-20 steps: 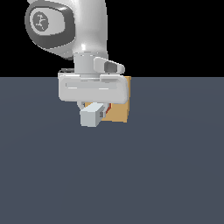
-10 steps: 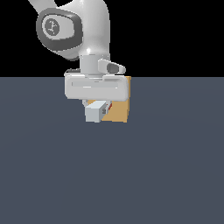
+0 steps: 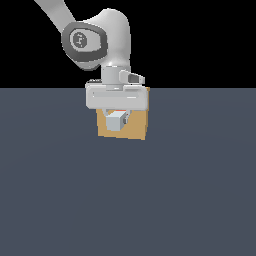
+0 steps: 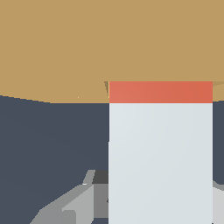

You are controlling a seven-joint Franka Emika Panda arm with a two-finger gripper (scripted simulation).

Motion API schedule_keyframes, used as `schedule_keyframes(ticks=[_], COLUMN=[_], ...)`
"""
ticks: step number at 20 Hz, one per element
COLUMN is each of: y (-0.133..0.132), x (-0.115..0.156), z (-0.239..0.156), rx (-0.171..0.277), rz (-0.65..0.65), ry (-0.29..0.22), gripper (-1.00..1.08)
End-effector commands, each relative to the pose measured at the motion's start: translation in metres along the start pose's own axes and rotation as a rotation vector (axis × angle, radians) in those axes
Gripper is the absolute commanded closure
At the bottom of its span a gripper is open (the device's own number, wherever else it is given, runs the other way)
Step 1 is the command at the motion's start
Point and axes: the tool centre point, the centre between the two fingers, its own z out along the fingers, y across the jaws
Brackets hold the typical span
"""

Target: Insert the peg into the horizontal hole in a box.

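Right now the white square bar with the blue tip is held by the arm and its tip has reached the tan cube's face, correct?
Not quite: the tip of the white square bar is red-orange, not blue, as the wrist view shows. The rest holds: the arm carries it, and its tip has reached the face of the tan cube.

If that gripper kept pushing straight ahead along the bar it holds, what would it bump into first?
Most likely the box: the peg the gripper holds already has its red end entering the box's face; exact depth unclear.
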Motion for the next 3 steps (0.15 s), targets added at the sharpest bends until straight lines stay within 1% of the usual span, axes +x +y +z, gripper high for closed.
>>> schedule_keyframes(ticks=[1,3], y=[0.0020,0.0021], x=[0.0075,0.0089], z=[-0.0019,-0.0019], rx=[-0.004,-0.004], rz=[0.002,0.002], ry=[0.001,0.001], gripper=[1.08,1.08])
